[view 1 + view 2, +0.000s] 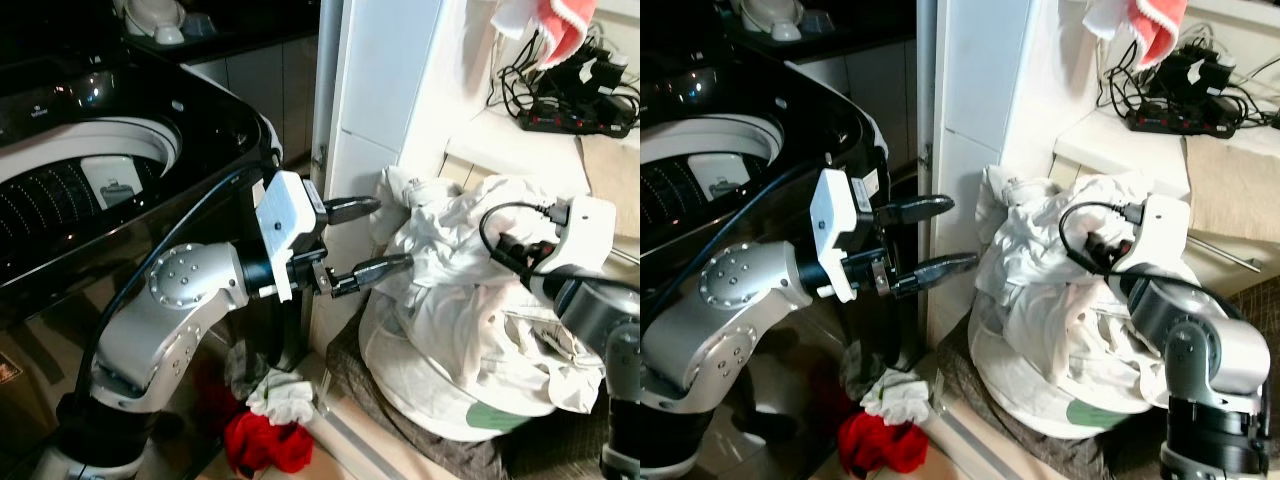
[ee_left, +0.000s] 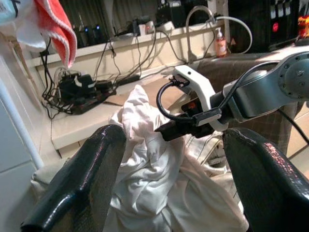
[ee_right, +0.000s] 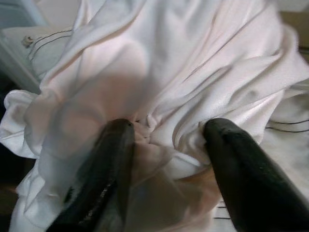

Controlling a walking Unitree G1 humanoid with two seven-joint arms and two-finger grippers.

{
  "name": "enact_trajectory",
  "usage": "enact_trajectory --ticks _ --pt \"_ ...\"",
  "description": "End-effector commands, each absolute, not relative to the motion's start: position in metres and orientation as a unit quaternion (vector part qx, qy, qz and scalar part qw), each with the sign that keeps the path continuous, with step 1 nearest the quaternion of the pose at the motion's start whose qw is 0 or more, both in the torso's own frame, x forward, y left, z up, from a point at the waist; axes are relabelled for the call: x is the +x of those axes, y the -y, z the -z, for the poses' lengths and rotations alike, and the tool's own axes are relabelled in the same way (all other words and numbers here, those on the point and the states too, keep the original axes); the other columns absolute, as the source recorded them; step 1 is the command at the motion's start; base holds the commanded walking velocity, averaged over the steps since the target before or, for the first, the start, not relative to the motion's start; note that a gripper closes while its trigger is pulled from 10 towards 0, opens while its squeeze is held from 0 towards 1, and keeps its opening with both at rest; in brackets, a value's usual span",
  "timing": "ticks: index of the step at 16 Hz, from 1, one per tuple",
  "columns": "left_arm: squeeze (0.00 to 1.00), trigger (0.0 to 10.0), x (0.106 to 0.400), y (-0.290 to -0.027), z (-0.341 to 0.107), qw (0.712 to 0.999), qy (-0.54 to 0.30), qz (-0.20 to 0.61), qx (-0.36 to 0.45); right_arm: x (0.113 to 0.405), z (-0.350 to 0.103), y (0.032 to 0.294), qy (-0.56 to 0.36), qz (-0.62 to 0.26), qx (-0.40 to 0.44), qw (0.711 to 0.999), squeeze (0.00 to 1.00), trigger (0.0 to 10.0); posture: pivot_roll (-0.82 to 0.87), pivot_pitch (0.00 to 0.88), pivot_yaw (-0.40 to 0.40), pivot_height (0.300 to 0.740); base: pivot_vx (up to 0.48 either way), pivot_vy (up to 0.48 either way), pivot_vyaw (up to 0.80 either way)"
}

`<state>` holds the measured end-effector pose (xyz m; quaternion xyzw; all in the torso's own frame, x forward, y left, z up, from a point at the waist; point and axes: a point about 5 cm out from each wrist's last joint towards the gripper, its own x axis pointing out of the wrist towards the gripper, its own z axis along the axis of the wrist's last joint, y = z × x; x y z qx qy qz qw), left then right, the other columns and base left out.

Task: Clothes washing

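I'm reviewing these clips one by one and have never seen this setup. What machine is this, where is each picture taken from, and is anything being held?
This is a humanoid robot with two silver arms, each ending in a hand of two black fingers. The two wide pictures come from cameras on its head, looking down; the other two come from cameras on each wrist, looking along the fingers.

On the left stands an open washer. A pile of white clothes sits in a basket on the right. A red cloth lies on the floor.

The left hand is open, just beside the pile, holding nothing. The right hand is pressed into the white fabric with folds bunched between its fingers, but the fingers are apart, so nothing is gripped yet.
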<state>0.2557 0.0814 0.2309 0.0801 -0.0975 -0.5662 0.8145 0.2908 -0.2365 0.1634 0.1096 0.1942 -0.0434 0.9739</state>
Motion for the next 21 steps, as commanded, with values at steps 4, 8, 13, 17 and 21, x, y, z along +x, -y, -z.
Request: enact_trajectory --ticks 4,8,13,17,21 --pt "0.00 10.0 0.256 -0.078 -0.230 0.822 0.100 0.554 0.091 0.295 -0.157 0.233 -0.175 0.024 0.140 0.974 0.00 0.0 -0.06 0.000 -0.056 0.740 0.000 0.000 0.00" --pt "0.00 10.0 0.257 -0.077 -0.230 0.825 0.103 0.548 0.092 0.297 -0.159 0.236 -0.162 0.025 0.145 0.976 0.00 0.0 -0.06 0.000 -0.055 0.740 0.000 0.000 0.00" --pt "0.00 10.0 0.258 -0.077 -0.232 0.827 0.106 0.545 0.089 0.298 -0.173 0.239 -0.131 0.020 0.169 0.977 0.00 0.0 -0.06 0.000 -0.053 0.740 0.000 0.000 0.00" --pt "0.00 10.0 0.265 -0.080 -0.245 0.844 0.141 0.514 0.066 0.298 -0.226 0.222 -0.047 -0.106 0.228 0.967 0.00 0.0 -0.06 0.000 -0.052 0.740 0.000 0.000 0.00" --pt "0.00 10.0 0.274 -0.082 -0.266 0.862 0.204 0.463 0.042 0.290 -0.297 0.192 0.072 -0.261 0.277 0.922 0.00 0.0 -0.06 0.000 -0.062 0.740 0.000 0.000 0.00"
